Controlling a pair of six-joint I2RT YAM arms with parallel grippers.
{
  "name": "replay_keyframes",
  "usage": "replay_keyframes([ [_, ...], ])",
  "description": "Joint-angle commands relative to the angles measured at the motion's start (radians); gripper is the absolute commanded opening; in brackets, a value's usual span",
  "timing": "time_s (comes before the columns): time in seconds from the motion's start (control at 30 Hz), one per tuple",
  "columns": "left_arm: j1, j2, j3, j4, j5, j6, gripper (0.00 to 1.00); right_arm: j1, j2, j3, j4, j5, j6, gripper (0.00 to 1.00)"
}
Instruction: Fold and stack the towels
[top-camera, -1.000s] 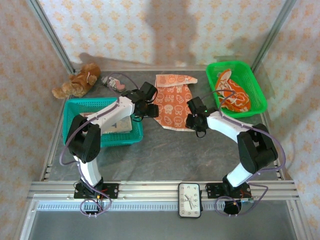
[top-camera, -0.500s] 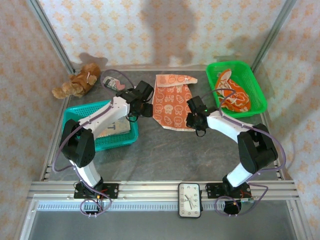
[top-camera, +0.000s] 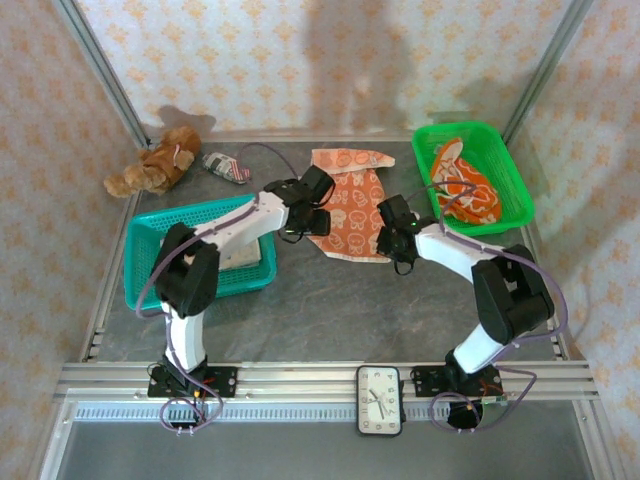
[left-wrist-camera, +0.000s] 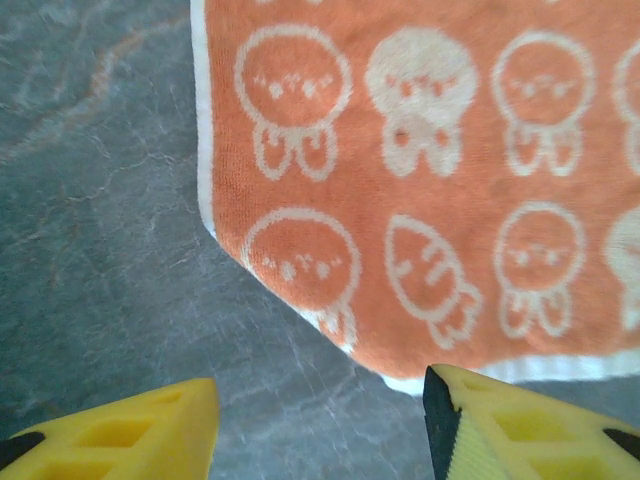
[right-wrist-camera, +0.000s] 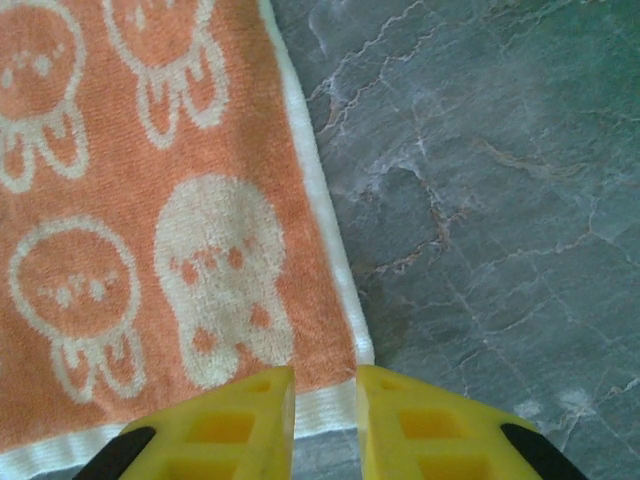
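orange towel (top-camera: 346, 205) lies flat on the grey marbled counter (top-camera: 330, 300), mid-counter, toward the far side. long axis runs far to near. far end is folded over, orange underside up. near hem points at the arm bases. bunny and carrot print faces up in both wrist views.

left tool (top-camera: 318, 228) sits at the towel's near-left corner. in the left wrist view (left-wrist-camera: 320, 425) its yellow fingers are spread wide, bare counter between them. the right-hand fingertip (left-wrist-camera: 520, 430) just meets the white hem of the towel (left-wrist-camera: 430, 200).

right tool (top-camera: 398, 252) sits at the near-right corner. in the right wrist view (right-wrist-camera: 325, 410) its fingers are drawn close, a narrow slit left between them, right over the corner hem of the towel (right-wrist-camera: 130, 200). we cannot tell whether they pinch the cloth or only hover on it.

surroundings: green basket (top-camera: 515, 190) far right, holding more orange and cream towels (top-camera: 465, 192). teal basket (top-camera: 150, 220) left, partly covered by the left arm. teddy bear (top-camera: 152, 168) and striped shoe (top-camera: 228, 166) at the far-left edge. clock (top-camera: 379, 400) on the front rail. patterned walls on three sides, metal posts at the far corners.

open room: bare counter near of the towel, between both arms. narrow strips on either side, up to the baskets.
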Motion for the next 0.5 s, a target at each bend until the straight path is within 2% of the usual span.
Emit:
replay_keyframes([
  [0.0, 0.018, 0.061, 0.046, 0.003, -0.057, -0.020, 0.56, -0.005, 0.029, -0.003, 0.017, 0.029, 0.012, 0.23],
  [0.37, 0.069, 0.168, 0.053, 0.103, -0.023, -0.044, 0.55, -0.005, 0.078, -0.008, 0.040, 0.010, 0.006, 0.25],
  [0.47, 0.076, 0.183, 0.057, 0.136, -0.010, -0.050, 0.50, -0.004, 0.105, -0.006, 0.049, -0.007, 0.005, 0.24],
])
